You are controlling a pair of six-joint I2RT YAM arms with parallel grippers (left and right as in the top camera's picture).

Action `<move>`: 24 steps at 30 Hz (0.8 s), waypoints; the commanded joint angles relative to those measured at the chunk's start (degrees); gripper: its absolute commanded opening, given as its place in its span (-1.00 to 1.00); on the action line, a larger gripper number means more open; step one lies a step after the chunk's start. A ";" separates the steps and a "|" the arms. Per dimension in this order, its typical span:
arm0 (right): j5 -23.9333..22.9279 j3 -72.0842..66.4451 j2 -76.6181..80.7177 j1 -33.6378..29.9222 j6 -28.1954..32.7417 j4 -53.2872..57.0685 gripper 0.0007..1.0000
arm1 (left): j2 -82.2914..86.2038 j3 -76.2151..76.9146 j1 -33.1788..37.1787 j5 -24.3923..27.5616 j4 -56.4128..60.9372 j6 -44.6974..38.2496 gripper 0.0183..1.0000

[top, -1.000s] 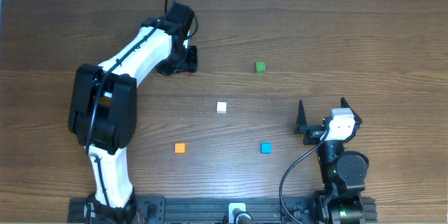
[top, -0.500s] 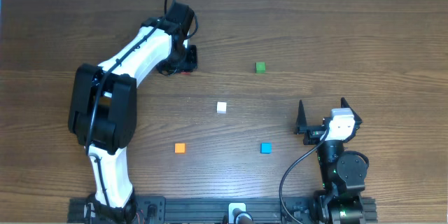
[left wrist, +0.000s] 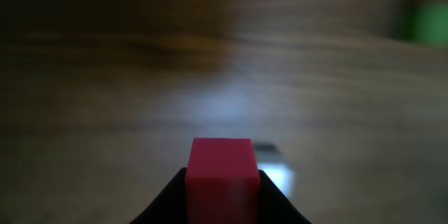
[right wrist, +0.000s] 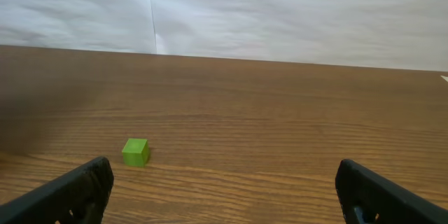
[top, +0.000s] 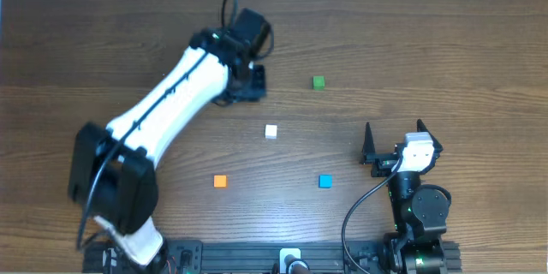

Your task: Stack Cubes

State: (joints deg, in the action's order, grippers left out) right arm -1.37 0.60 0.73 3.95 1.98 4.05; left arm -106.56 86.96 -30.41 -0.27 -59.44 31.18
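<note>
Since a moment ago the left arm has swung toward the middle of the wooden table (top: 445, 34), carrying its left gripper (top: 254, 82) closer to the green cube (top: 318, 82), which sits apart to its right with bare wood between them. That claw pinches a red cube (left wrist: 222, 173) between its two fingers, lifted off the surface. A white cube (top: 271, 131) lies near, just toward the bases from it. An orange cube (top: 220, 181) and a blue cube (top: 325, 181) rest well apart, close to the bases. The right gripper (top: 394, 130) stands spread wide at its own side, holding nothing.
</note>
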 commanded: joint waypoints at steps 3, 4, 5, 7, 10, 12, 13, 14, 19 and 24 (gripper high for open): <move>0.24 -0.31 -0.39 -0.37 0.26 0.11 0.98 | 3.32 -1.88 -10.84 -4.24 -0.57 13.09 -0.95; 0.24 -0.31 -0.39 -0.37 0.26 0.11 0.99 | 3.32 -2.69 -11.91 -4.39 0.44 13.03 -0.96; 0.24 -0.31 -0.39 -0.37 0.26 0.11 0.98 | 3.32 -3.61 -12.85 -4.72 1.68 13.05 -0.95; 0.24 -0.31 -0.39 -0.37 0.26 0.11 0.98 | 3.32 -5.22 -14.03 -4.76 3.74 13.07 -0.96; 0.24 -0.31 -0.39 -0.37 0.26 0.11 0.99 | 3.28 -7.34 -14.91 -4.83 5.79 14.32 -0.96; 0.24 -0.31 -0.39 -0.37 0.26 0.11 0.99 | 3.28 -8.70 -14.91 -5.03 6.38 14.78 -0.95; 0.24 -0.31 -0.39 -0.37 0.26 0.11 0.99 | 3.28 -9.27 -14.73 -5.05 6.54 14.82 -0.96; 0.24 -0.31 -0.39 -0.37 0.26 0.11 0.99 | 3.26 -9.68 -14.69 -5.38 6.45 15.43 -0.96; 0.24 -0.31 -0.39 -0.37 0.26 0.11 0.99 | 2.12 -10.10 -14.64 -5.86 6.47 15.80 -0.96; 0.24 -0.31 -0.39 -0.37 0.26 0.11 0.99 | 0.39 -10.10 -14.64 -5.86 6.51 15.82 -0.96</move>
State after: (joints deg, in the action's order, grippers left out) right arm -1.37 0.60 0.73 3.95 1.96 4.05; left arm -104.53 77.43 -45.32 -4.99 -53.06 46.17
